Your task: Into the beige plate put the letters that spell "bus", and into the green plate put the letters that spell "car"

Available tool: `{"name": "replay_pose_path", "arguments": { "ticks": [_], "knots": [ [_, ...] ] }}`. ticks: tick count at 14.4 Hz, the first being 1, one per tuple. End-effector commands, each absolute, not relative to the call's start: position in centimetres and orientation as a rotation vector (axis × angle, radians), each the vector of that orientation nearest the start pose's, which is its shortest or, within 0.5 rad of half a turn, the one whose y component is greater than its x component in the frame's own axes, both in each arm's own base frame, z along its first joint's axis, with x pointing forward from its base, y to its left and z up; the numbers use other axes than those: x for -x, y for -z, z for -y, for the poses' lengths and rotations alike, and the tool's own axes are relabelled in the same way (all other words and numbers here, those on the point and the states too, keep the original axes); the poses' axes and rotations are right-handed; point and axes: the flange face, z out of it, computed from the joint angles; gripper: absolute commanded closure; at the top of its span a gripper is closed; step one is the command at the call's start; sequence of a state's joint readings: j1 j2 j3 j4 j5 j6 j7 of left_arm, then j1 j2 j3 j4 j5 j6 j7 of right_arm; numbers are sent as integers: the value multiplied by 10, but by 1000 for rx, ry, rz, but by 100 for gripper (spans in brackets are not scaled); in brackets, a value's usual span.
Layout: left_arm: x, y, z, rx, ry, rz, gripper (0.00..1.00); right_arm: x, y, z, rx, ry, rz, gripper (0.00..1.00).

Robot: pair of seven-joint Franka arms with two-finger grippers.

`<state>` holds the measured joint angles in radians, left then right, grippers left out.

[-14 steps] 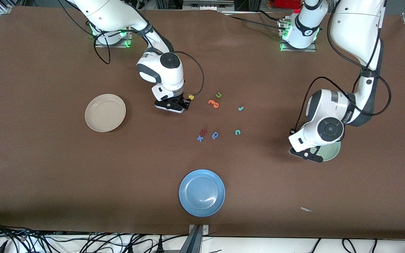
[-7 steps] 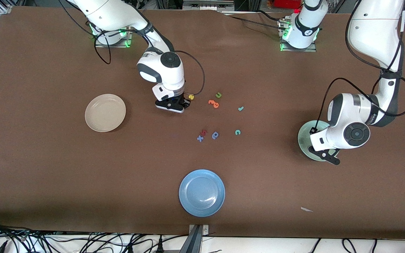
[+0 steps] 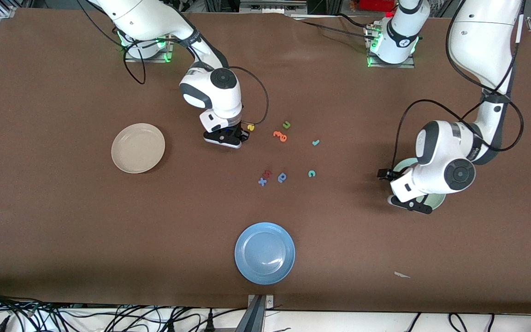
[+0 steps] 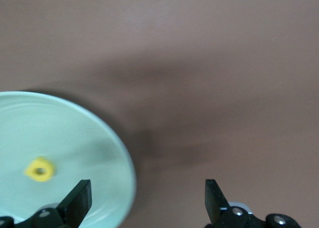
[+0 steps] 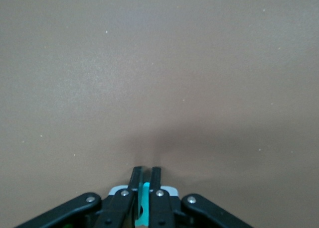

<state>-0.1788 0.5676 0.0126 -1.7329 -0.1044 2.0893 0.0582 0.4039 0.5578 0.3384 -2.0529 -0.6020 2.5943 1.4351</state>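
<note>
Pinching a thin teal letter (image 5: 143, 204) upright between pressed-together fingers, the right hand (image 3: 243, 136) sits low at the bench, the beige plate (image 3: 138, 148) lying toward the right arm's end, while the left hand (image 4: 144, 200) hangs spread by the green plate (image 4: 119, 158) holding the yellow "a" (image 4: 40, 169).

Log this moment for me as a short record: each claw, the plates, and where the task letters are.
right claw: shut on a small teal foam letter, low at the brown table, beside a small yellow foam letter
left claw: open, holding nothing, over the rim of the round pale green plate
in green plate: one yellow looped foam letter
round beige plate: no letter seen in it
loose on table: teal hooked letter, teal "c"
round blue plate: nearest the front camera
</note>
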Motion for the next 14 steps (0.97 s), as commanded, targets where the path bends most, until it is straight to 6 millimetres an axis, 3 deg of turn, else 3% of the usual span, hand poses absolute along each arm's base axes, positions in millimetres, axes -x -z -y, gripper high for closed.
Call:
{"name": "replay_pose_path", "arguments": {
  "ticks": [1,5,7,10,14],
  "knots": [
    [-626,-249,180,3229,-275,64,0,-444,-208,-386,3133,314,-360,100],
    [-603,-243,265,3225,-199,303,3,-457,-246,-343,3145,321,-297,100],
    [-590,-233,294,3214,-180,391,4,-462,-262,-316,3149,283,-232,100],
    [-580,-219,315,3195,-180,488,5,-473,-272,-279,3217,228,-146,100],
    [-571,-190,337,3130,-99,542,7,-485,-264,-216,3257,158,-36,100]
  ]
}}
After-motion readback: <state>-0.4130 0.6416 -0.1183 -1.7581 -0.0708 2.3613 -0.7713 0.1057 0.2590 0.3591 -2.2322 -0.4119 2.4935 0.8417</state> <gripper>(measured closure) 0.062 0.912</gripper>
